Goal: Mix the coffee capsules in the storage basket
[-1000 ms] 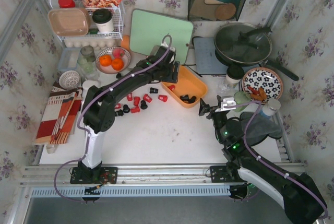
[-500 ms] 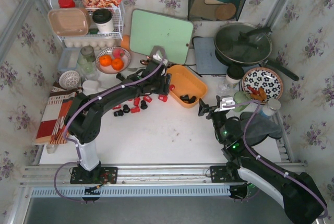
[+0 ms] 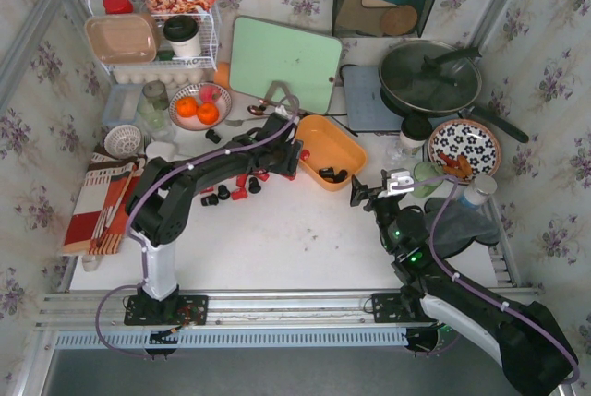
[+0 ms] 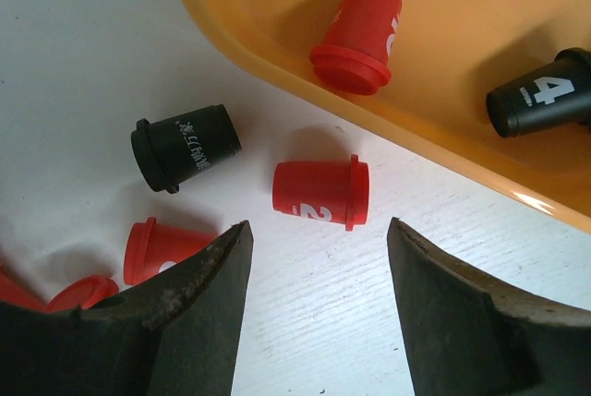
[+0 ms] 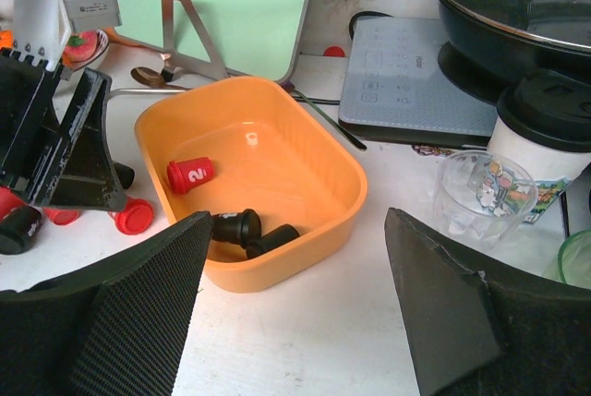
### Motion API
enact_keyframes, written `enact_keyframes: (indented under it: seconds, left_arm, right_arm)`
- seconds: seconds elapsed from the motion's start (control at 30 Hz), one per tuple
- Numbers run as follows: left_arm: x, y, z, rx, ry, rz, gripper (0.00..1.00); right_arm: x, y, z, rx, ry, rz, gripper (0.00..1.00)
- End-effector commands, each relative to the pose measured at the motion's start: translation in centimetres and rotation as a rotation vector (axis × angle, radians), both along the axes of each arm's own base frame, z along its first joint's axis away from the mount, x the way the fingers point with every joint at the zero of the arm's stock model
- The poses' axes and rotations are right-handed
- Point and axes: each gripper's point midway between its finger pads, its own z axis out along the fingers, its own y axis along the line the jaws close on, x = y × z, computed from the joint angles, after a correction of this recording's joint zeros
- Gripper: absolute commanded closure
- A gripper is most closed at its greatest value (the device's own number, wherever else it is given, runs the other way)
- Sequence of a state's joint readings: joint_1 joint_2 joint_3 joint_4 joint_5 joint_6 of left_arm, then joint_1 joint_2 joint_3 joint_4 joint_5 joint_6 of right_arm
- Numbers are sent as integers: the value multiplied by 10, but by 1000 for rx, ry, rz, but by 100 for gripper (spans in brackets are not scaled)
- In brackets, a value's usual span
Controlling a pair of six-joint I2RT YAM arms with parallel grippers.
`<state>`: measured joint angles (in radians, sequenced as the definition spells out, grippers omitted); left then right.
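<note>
Left gripper [image 4: 316, 267] hovers beside the storage basket [image 4: 443, 64], fingers apart, holding nothing.
A red capsule [image 4: 320, 193] lies under it just outside the basket; three coffee capsules [image 5: 189, 174] lie inside. The right gripper [image 5: 295, 308], wide open and empty, faces the basket.

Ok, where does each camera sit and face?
Top external: overhead behind the bases, looking down at the table; both arms.
Left wrist: looks down at coffee capsules beside the storage basket; open left gripper shows.
Right wrist: faces the storage basket across the table; open right gripper shows.
Shared: both wrists see the basket's red capsule.
</note>
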<state>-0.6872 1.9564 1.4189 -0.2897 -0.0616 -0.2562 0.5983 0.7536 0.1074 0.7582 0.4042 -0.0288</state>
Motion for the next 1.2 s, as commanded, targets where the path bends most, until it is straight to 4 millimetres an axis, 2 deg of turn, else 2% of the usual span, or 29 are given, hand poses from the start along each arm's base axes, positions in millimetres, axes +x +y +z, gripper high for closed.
enact_keyframes:
  seconds: [0.0,0.13,0.37,0.8,1.1,1.17]
  left_arm:
    - [7,-5,0,-7,-24,-29,37]
    - [14,-5,-5,-12,-15,-38,37]
    - [21,-16,-13,-34,16,-82,37]
    - [0,0,-36,-5,76,-58,38]
    - [15,-17,-21,-52,37,-87,38]
    - [16,-20,-24,-50,46,-94,39]
  right_arm:
    - [1,2,9,20,-21,8,17]
    - [1,3,7,18,-17,12,17]
    - [2,4,4,12,-8,13,17]
    - [3,6,5,10,-7,20,17]
    - [2,6,4,10,-4,21,17]
    - [2,6,5,9,-6,22,17]
